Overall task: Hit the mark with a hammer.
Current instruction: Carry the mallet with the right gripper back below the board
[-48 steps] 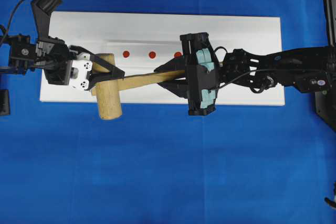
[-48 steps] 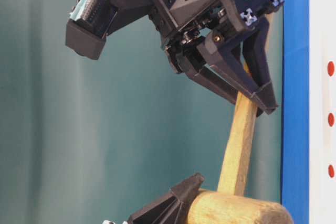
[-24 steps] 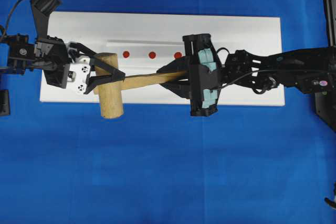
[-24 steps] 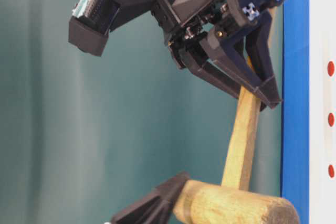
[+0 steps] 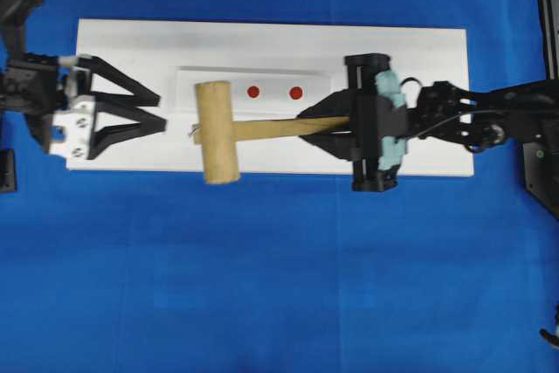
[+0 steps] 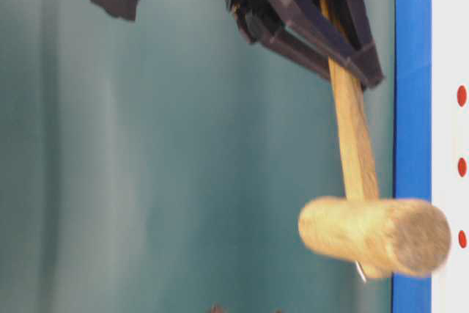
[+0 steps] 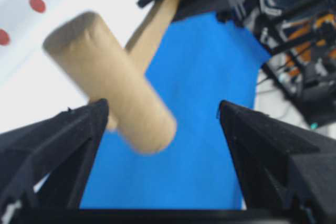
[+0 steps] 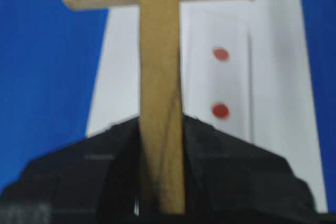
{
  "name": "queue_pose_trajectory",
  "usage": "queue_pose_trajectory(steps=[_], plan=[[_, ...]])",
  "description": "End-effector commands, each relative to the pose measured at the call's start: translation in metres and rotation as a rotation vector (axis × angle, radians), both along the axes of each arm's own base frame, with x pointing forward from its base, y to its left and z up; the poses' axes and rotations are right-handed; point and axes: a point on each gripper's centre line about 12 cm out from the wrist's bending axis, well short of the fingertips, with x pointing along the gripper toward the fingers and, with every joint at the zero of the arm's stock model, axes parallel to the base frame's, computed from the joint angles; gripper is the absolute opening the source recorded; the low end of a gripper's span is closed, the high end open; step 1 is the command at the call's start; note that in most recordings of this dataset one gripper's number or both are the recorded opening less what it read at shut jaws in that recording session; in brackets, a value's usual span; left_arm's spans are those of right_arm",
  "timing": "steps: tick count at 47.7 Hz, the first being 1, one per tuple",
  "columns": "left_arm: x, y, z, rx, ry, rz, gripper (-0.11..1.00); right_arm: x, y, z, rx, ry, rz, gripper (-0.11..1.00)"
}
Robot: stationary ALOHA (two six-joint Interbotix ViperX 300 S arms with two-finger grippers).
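My left gripper [image 5: 153, 115] stands at the left end of the white board [image 5: 262, 37], its two black fingers [image 5: 131, 92] spread wide with nothing between them, pointing along the board toward the hammer [image 5: 217, 132] and clear of it. To the right of that gripper the hammer's thick cylindrical head lies crosswise over the board, its near end overhanging the board's front edge above the blue worktop [image 5: 262, 286]; in the table-level view the head [image 6: 374, 234] hangs in the air, blurred, well above the board's surface. Just right of the head, two red marks [image 5: 253, 92] show on the board's raised strip, behind the handle. The long flat handle [image 5: 279, 127] runs rightward from the head into my right gripper [image 5: 336, 127], whose fingers are clamped on the handle's far end. In the right wrist view the handle [image 8: 160, 103] rises straight out of the closed black fingers [image 8: 210, 156].
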Motion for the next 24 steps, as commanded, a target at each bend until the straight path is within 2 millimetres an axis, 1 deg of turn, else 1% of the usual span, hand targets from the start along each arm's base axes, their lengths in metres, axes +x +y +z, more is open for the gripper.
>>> queue_pose_trajectory(steps=[1, 6, 14, 19, 24], plan=[[-0.008, 0.001, 0.007, 0.062, -0.012, -0.013, 0.82, -0.005, 0.002, 0.016, 0.021, -0.052, -0.009, 0.08], [-0.017, 0.004, 0.004, 0.167, 0.023, -0.038, 0.82, -0.009, 0.003, 0.016, 0.044, -0.050, -0.021, 0.08], [-0.023, 0.008, 0.002, 0.307, 0.060, -0.070, 0.81, -0.007, 0.007, 0.017, 0.073, -0.054, -0.027, 0.08], [-0.023, 0.009, 0.002, 0.381, 0.063, -0.091, 0.81, -0.006, 0.016, 0.018, 0.117, -0.058, -0.031, 0.08], [-0.024, 0.010, 0.002, 0.469, 0.069, -0.117, 0.80, -0.007, 0.030, 0.019, 0.198, -0.062, -0.042, 0.08]])
